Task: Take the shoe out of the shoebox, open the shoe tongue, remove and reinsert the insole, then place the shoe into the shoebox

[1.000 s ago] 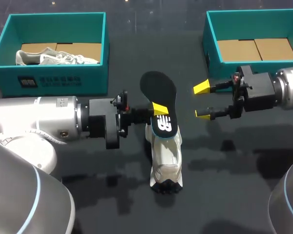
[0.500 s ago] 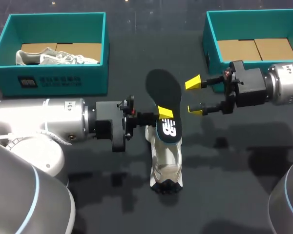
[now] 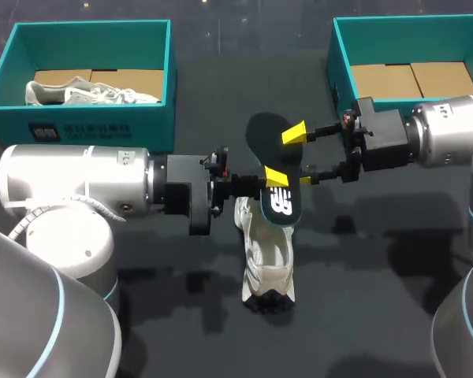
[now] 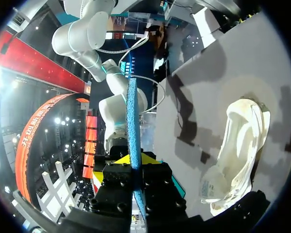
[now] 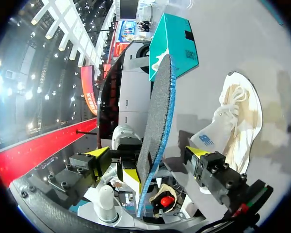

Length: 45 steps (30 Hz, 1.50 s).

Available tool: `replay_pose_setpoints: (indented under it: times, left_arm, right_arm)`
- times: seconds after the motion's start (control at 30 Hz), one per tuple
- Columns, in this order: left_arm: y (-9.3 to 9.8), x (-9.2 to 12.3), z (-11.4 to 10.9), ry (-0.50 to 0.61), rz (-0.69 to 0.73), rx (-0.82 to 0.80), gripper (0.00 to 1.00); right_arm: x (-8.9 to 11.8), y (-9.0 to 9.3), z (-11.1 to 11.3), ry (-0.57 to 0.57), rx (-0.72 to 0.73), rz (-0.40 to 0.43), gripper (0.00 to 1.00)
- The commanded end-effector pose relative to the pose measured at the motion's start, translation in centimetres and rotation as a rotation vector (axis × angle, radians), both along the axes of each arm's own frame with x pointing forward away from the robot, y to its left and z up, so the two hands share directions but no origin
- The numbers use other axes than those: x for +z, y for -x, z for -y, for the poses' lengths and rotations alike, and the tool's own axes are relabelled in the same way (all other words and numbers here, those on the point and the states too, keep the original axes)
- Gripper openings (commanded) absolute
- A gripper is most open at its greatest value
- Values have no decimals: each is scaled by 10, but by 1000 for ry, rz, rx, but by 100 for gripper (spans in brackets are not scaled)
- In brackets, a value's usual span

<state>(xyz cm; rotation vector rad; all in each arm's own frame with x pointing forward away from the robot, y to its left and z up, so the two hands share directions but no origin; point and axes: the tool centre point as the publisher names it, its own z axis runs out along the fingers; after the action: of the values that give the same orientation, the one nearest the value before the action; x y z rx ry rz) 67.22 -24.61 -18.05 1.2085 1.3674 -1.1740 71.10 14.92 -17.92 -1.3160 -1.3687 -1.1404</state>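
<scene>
Over the last second our right end effector (image 3: 299, 156) travels in from beside the empty shoebox (image 3: 340, 79) to the insole (image 3: 265, 140). Its fingers now stand wide apart, one on each side of the insole's far end, gripping nothing. Our left end effector (image 3: 274, 178) shifts slightly rightward, clamped on the insole and holding it above the shoe (image 3: 268, 256), which rests on the worktop (image 3: 378, 276). Judgement: the insole is out, and a handover or regrasp before reinsertion looks likely.
</scene>
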Motion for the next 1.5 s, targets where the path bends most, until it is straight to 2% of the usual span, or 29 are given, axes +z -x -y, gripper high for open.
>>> replay_pose_setpoints:
  times: [0.03,0.2,0.33,0.47,0.53,1.03,1.2,1.5]
  left_arm:
    - [-1,-3,6,2,16,9,0]
    - [-6,-4,10,16,39,14,0]
    - [-10,-9,13,23,55,12,0]
    - [-12,-12,15,35,68,8,0]
    - [-13,-12,16,41,70,7,0]
    - [-15,-17,16,48,107,16,0]
    - [-15,-17,15,54,114,23,0]
    - [-12,-17,12,63,113,19,0]
  right_arm:
    - [-3,0,-7,15,3,-13,100]
    - [-10,4,-12,4,6,-34,100]
    - [-12,6,-16,-4,7,-44,66]
    - [-12,6,-20,-6,12,-45,58]
    - [-12,7,-22,-6,17,-43,48]
    - [-12,7,-24,-17,15,-17,42]
    - [-12,5,-21,-25,12,-8,34]
    - [-11,1,-18,-20,19,-3,29]
